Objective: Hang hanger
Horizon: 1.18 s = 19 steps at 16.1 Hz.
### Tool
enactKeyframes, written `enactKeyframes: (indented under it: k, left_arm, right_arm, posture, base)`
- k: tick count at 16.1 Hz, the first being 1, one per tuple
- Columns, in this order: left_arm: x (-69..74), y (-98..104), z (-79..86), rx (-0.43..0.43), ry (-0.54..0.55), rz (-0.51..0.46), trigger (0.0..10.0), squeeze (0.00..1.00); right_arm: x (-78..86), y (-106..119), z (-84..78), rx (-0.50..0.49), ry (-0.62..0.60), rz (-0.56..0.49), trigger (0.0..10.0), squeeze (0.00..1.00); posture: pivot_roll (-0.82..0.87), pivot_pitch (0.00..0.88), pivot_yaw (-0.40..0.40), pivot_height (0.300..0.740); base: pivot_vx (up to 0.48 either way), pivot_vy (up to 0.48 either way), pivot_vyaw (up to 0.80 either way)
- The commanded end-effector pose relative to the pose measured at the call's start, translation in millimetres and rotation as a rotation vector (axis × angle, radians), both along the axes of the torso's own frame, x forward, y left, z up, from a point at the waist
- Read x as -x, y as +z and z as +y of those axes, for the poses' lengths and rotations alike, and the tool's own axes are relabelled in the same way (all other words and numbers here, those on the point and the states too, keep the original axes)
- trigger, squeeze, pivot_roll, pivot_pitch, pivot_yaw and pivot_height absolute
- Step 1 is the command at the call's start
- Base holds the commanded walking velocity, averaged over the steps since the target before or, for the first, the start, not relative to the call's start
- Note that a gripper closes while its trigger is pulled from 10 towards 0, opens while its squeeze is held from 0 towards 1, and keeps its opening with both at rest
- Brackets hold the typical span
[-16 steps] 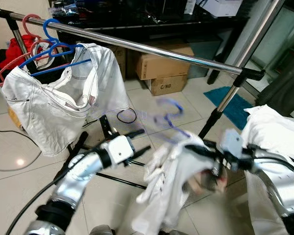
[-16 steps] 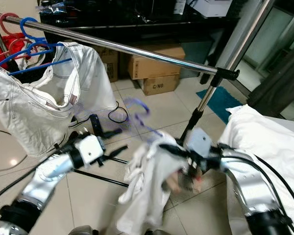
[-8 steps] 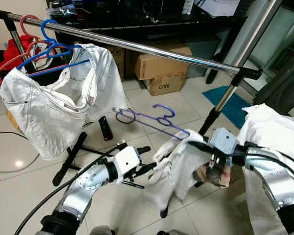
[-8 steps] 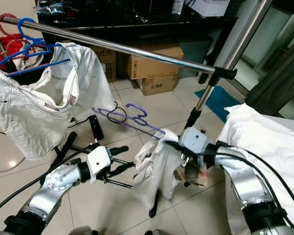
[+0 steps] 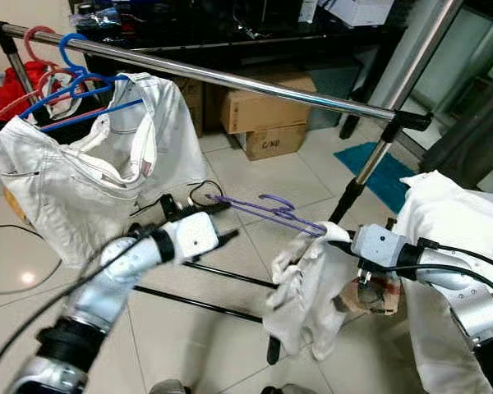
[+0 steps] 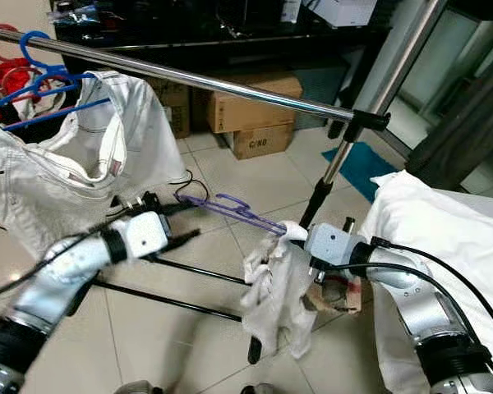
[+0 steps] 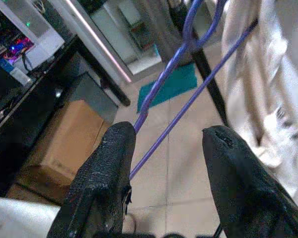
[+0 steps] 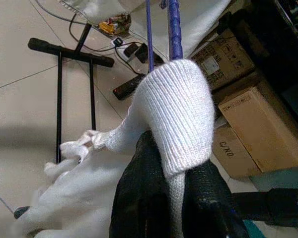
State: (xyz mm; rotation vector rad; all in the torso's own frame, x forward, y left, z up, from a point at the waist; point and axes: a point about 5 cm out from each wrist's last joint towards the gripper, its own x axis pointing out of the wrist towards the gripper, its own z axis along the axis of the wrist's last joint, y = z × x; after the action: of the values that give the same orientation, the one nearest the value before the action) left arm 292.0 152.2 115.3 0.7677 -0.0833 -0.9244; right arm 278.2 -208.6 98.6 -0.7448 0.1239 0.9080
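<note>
The purple hanger (image 5: 267, 210) is held low in front of the clothes rail (image 5: 230, 79), well under the bar and not hooked on it. It lies almost flat, with its hook in the middle and its thin arms going out to both sides. A white garment (image 5: 308, 287) hangs from its right end and drops toward the tiled floor (image 5: 189, 336).

The right tool (image 8: 171, 196) has its two black fingers pressed together on the white fabric where it wraps over the end of the hanger; in the right wrist view the purple wires come out just above the fabric.

The left tool (image 7: 161, 148) is at the other end of the hanger. Its fingers stand apart, and the purple wire passes behind one finger (image 7: 107, 168), not between them; I cannot tell if it touches.

On the rail, at the robot's left, white trousers (image 5: 82, 180) hang on a blue hanger (image 5: 82, 82), beside a pink hanger (image 5: 41, 41). Cardboard boxes (image 5: 267, 115) stand on the floor behind.
</note>
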Motion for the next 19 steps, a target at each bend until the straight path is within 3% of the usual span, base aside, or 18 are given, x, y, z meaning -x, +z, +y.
enactKeyframes:
  k: [1,5,8,12,15,19]
  left_arm:
    - [-1.2,-3.5,6.3,-0.043,0.015,0.006,10.0,0.00]
    - [-1.3,-5.8,10.2,-0.086,0.005,-0.003,10.0,0.00]
    - [-3.3,-4.6,1.8,-0.085,-0.018,-0.024,10.0,0.00]
    - [-3.4,-8.6,-3.7,-0.114,-0.042,-0.027,10.0,0.00]
    - [-4.1,-4.4,-10.3,-0.090,-0.068,-0.033,10.0,0.00]
    - [-2.3,-17.8,-7.9,-0.119,-0.065,0.023,10.0,0.00]
  right_arm:
    - [-0.6,4.7,-1.3,-0.005,0.017,-0.019,0.0,0.00]
    - [5.7,8.0,14.3,0.004,0.121,-0.040,0.0,0.00]
    - [8.1,9.6,25.5,0.011,0.173,-0.055,0.0,0.00]
    - [8.8,13.0,28.5,0.017,0.192,-0.064,0.0,0.00]
    - [5.6,10.8,28.5,0.042,0.182,-0.066,0.0,0.00]
    - [6.2,17.0,37.2,-0.004,0.206,-0.076,0.0,0.00]
  posture:
    - [0.09,0.027,-0.086,0.740]
    - [0.08,0.026,-0.085,0.740]
    - [0.09,0.025,-0.086,0.740]
    - [0.08,0.023,-0.086,0.740]
    - [0.08,0.017,-0.085,0.740]
    - [0.08,0.017,-0.081,0.740]
  base:
    - [0.000,0.000,0.00]
    - [0.000,0.000,0.00]
    - [0.000,0.000,0.00]
    - [0.000,0.000,0.00]
    - [0.000,0.000,0.00]
    - [0.000,0.000,0.00]
